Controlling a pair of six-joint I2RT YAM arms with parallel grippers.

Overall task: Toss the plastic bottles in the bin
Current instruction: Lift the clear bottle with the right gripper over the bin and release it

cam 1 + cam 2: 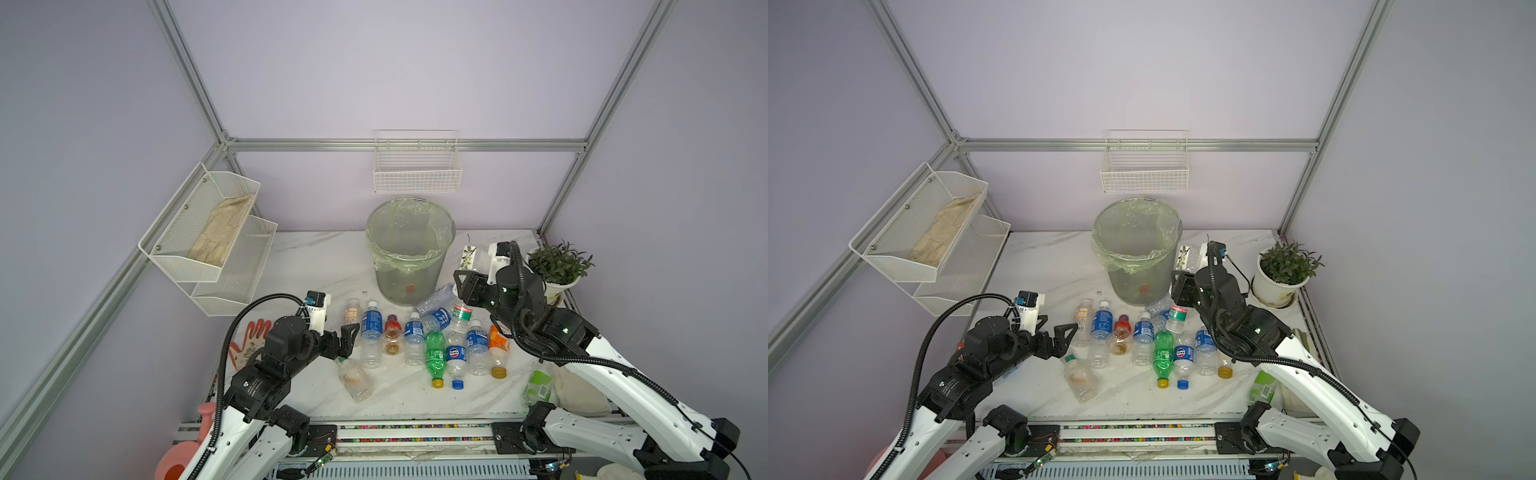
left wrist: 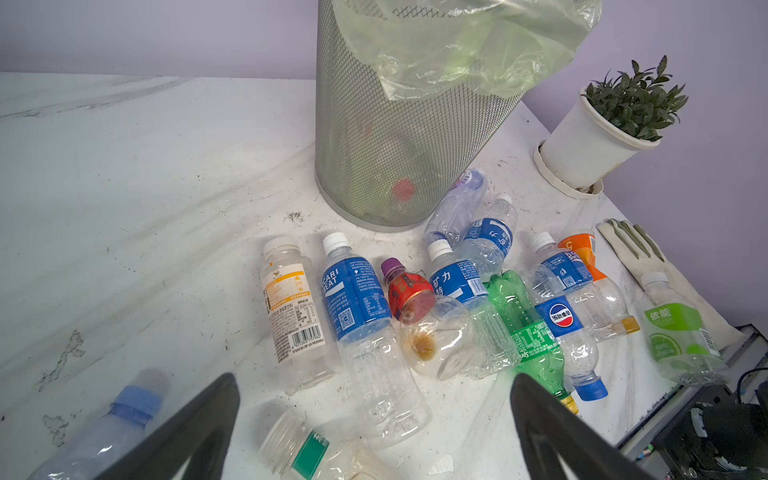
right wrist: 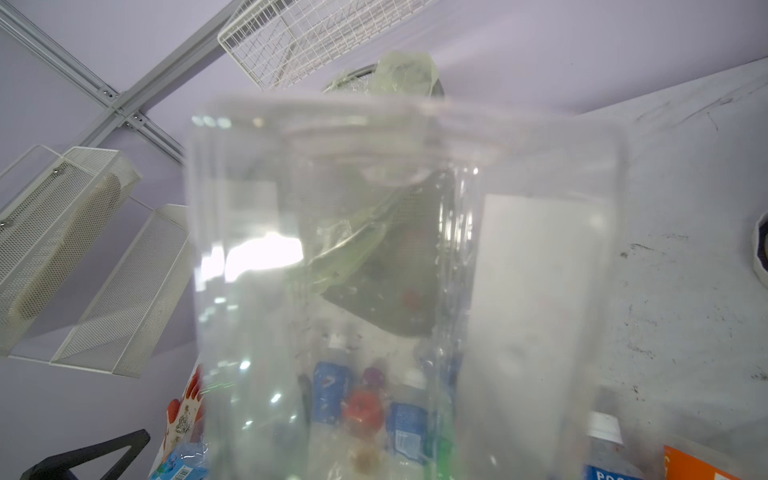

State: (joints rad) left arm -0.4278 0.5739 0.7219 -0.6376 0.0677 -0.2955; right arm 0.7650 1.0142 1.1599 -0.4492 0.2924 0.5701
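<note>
My right gripper (image 1: 468, 279) is clamped around a clear bottle (image 3: 407, 270) with a white label. In my right wrist view that bottle fills the middle of the picture and looks blurry, so I see the bin through it. In both top views I hold it up off the table, just beside the bin (image 1: 399, 282), on the bin's right side. It is not over the open top.

My left gripper (image 1: 347, 343) has its two fingers (image 2: 187, 440) far apart, with nothing between them. It hangs well above the table at the left end of the bottle pile. A see-through bottle with a green band (image 1: 354, 376) lies on its side below it. No finger touches it.

The bin stands at the back of the white table (image 1: 311, 257), in the middle. It is grey mesh with a pale green bag (image 2: 457, 50) inside, and the bag folds over the rim. Through the mesh I can see something red (image 2: 403, 189) near the bottom.

The other plastic bottles (image 1: 414, 338) lie on the table in front of the bin, packed close, many of them touching. One is all green (image 1: 435, 353) with a yellow cap. Some have blue labels (image 1: 371, 326) and one has an orange label (image 1: 498, 343). One bottle with a light green label (image 1: 538, 382) lies by itself near my right arm.

A plant (image 1: 559, 264) in a white pot stands to the right of the bin. An orange glove (image 1: 249, 338) lies by my left arm.
</note>
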